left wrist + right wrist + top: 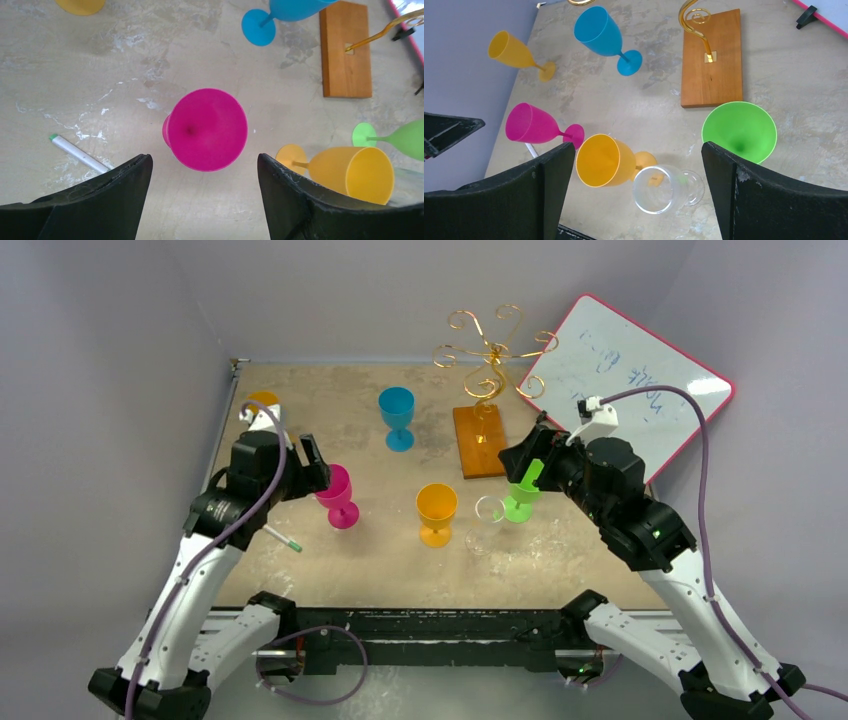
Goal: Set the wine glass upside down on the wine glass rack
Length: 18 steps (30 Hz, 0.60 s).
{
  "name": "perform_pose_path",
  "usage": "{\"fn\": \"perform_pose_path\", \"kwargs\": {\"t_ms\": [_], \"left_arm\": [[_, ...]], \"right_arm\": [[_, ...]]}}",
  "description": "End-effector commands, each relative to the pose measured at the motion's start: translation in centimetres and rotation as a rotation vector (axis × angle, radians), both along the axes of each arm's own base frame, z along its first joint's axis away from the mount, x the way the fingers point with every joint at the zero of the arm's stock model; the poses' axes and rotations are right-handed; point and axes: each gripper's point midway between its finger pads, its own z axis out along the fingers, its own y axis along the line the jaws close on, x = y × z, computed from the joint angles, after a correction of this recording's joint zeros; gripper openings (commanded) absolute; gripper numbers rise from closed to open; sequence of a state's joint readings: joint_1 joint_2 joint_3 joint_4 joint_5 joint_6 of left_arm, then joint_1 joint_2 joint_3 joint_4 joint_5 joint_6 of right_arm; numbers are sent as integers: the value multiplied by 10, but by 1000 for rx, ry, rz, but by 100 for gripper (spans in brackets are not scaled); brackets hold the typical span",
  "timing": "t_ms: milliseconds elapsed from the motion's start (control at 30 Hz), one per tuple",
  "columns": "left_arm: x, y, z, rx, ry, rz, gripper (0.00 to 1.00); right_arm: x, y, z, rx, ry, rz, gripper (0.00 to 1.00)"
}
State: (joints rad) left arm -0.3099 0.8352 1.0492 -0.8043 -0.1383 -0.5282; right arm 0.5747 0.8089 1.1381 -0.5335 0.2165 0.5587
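We see the left gripper [203, 159] spread wide over the pink glass [207, 130], and the right gripper [638, 146] spread wide near the green glass [739, 131].

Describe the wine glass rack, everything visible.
The wine glass rack is a thin gold wire stem branching into curled scroll arms on top, fixed by a small metal plate to a flat, rectangular orange-brown wooden base. It stands upright toward the back of the table, beside the whiteboard. Its base rests flat on the table; no glass hangs on it.
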Motion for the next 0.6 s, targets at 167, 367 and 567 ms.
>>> {"fn": "perform_pose_path", "kwargs": {"t_ms": [167,367,567], "left_arm": [[21,-13,-24,77,104,-92,52],[32,-22,-29,64,133,-111,49],[36,-19,-37,80,147,-88,48]], "right_arm": [[8,1,-3,-82,-41,35,97],[11,6,-10,-110,-35,64,94],[14,10,-10,-129,-41,89,92]]}}
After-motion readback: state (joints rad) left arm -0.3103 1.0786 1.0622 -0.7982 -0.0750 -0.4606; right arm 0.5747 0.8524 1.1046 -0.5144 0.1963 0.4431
